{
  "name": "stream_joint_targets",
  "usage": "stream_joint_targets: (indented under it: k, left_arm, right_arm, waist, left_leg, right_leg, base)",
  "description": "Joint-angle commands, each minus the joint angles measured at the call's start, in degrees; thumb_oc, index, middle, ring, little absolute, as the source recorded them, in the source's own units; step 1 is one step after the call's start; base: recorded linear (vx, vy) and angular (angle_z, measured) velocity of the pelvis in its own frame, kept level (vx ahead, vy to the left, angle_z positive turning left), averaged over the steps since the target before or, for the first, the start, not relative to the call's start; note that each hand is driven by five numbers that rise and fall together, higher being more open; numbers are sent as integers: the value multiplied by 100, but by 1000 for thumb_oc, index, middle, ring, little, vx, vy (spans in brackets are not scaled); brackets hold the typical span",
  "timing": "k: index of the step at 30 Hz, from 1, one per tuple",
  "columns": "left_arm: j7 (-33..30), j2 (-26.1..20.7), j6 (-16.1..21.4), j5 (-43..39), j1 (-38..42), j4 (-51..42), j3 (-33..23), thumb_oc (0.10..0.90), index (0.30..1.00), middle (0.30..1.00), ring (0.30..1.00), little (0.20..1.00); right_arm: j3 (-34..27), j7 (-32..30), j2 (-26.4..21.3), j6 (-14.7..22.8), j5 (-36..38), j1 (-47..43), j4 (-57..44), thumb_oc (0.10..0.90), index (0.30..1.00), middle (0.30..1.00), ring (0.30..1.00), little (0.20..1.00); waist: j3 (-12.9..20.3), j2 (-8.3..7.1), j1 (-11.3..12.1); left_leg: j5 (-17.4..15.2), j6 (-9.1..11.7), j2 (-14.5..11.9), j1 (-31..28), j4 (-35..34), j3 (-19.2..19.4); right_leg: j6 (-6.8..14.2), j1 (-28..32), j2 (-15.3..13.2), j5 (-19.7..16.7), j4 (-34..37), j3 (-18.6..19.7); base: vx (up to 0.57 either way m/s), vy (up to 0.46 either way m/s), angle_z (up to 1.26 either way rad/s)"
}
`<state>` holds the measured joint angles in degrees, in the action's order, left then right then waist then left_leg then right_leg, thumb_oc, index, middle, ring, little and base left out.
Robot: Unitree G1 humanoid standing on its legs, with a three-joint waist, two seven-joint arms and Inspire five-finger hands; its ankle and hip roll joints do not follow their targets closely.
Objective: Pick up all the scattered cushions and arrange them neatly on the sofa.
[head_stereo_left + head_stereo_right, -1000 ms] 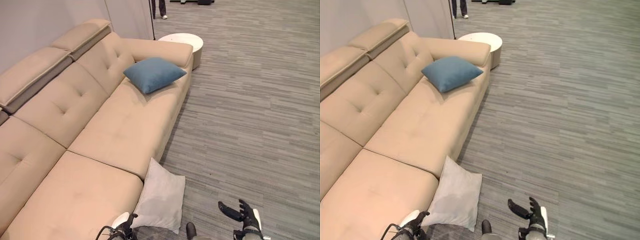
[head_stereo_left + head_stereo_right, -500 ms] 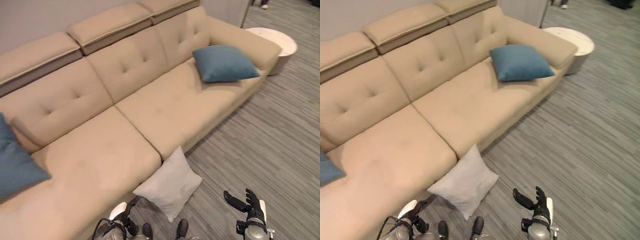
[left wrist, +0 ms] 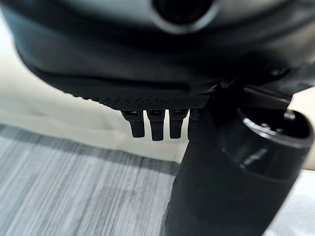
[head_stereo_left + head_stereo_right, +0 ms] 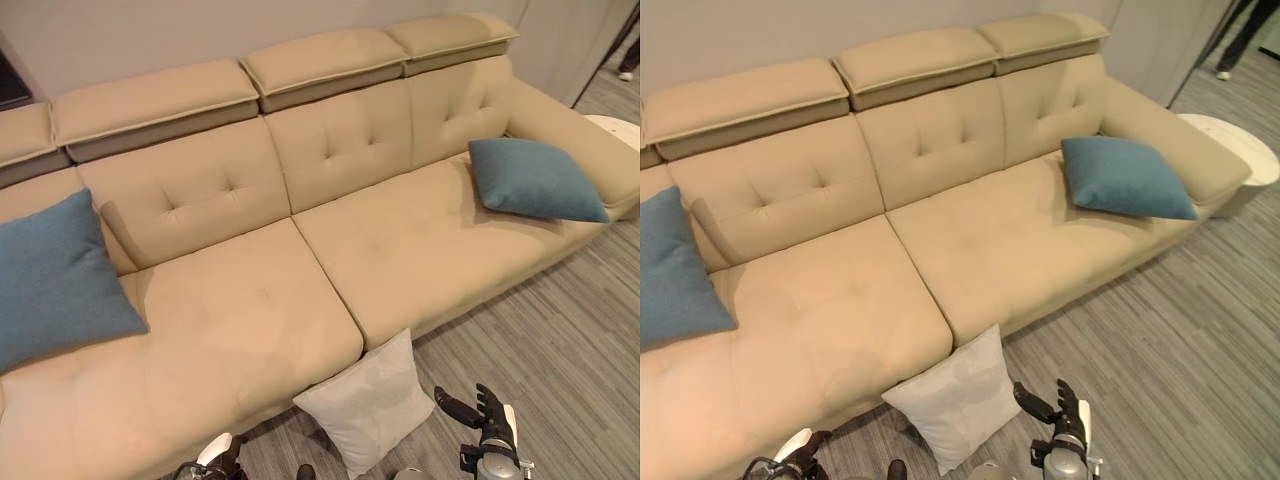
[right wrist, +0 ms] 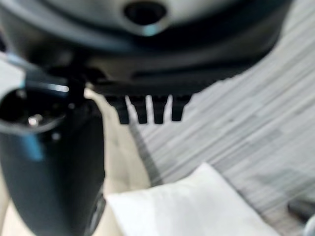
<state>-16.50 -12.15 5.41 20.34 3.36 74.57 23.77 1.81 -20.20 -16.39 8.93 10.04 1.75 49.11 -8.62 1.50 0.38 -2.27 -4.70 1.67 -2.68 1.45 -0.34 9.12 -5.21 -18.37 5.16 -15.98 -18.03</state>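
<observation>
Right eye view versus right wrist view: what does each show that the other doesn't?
Right eye view: most of the sofa, a blue cushion at its right end, another blue cushion at its left, a round white table, a person's legs. Right wrist view: the right hand from close up, fingers straight. Both: that hand, and the white cushion on the grey floor against the sofa's front.

No legible text, label, number or sign is appearing on any surface in these views.
</observation>
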Motion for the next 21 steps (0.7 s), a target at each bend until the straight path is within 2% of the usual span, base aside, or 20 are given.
stream_joint_targets:
  k: [1,3,4,7,10,14,18,21]
  left_arm:
    - [-127,-73,137,-14,93,120,-117,800,900,900,900,900]
    - [-74,-120,121,-265,120,230,-327,800,900,900,900,900]
    - [-73,-126,134,-343,134,234,-379,800,900,900,900,900]
    - [-57,-102,182,-713,148,248,-626,800,900,900,900,900]
    - [-137,-71,248,-1038,358,127,-654,800,900,900,900,900]
    - [-163,49,449,-2013,1093,-198,-543,800,900,900,900,900]
    - [-373,168,711,-3120,1911,-568,-360,800,900,900,900,900]
    - [-346,218,913,-3758,2449,-768,-180,800,900,900,900,900]
  right_arm:
    - [-267,-264,-290,255,-51,-70,-193,800,900,900,900,900]
    - [-295,-273,-276,176,-100,-31,26,800,900,900,900,900]
    - [-307,-267,-278,163,-88,-42,139,800,900,900,900,900]
    - [-258,-225,-339,142,-99,-104,478,800,900,900,900,900]
    - [-237,-181,-446,222,127,-348,628,800,900,900,900,900]
    - [-15,-322,-782,401,546,-1347,961,800,900,900,900,900]
    - [281,-462,-1186,509,878,-2346,1155,800,900,900,900,900]
    - [482,-472,-1550,622,1177,-3131,1336,800,900,900,900,900]
  waist:
    - [324,-265,-63]
    - [387,-400,16]
    - [401,-420,9]
    - [402,-418,47]
    - [184,-371,38]
    - [-420,-151,0]
    - [-628,133,105]
    - [-778,332,116]
  left_leg:
    - [-466,434,-41,402,426,178]
    - [-504,522,-75,519,550,11]
    - [-509,567,-113,603,601,-79]
    - [-363,701,-338,742,483,-237]
    - [-119,802,-534,1069,287,-433]
    - [409,951,-699,2042,29,-690]
    - [867,1030,-726,2837,-379,-675]
    - [1045,1101,-749,3297,-520,-625]
  right_leg:
    - [184,298,-93,-1585,818,1218]
    - [229,403,64,-1224,1063,1228]
    - [236,433,124,-1094,1136,1162]
    - [159,453,380,-861,1363,975]
    - [51,260,562,-668,1457,830]
    - [-60,-885,693,-618,1132,767]
    - [-59,-2005,691,-684,807,792]
    - [-35,-2575,645,-718,731,871]
  base:
    - [98,-237,76]
    - [66,-305,79]
    - [27,-298,52]
    - [-16,-280,43]
    - [-197,-209,31]
    - [-393,-98,10]
    - [-220,28,7]
    - [-112,69,6]
